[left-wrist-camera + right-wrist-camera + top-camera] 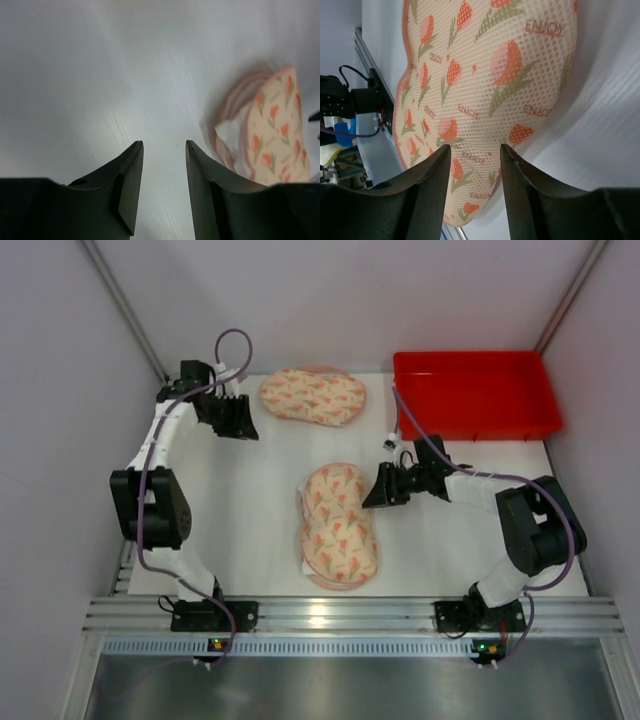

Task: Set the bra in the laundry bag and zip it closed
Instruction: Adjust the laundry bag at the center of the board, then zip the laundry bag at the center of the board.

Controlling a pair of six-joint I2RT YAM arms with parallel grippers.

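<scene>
A peach mesh laundry bag printed with tulips lies mid-table; in the right wrist view this laundry bag fills the frame. My right gripper is at its upper right edge, and that gripper is open, its fingers straddling the bag's rim without pinching it. A second, similar floral mesh bag lies at the back. My left gripper hovers just left of it. In its own view the left gripper is open over bare table, with a blurred floral bag to the right. No bra shows.
A red bin stands at the back right of the white table. The small white-and-black piece just in front of the bin is part of my right arm. Grey walls close in the sides, and an aluminium rail runs along the near edge.
</scene>
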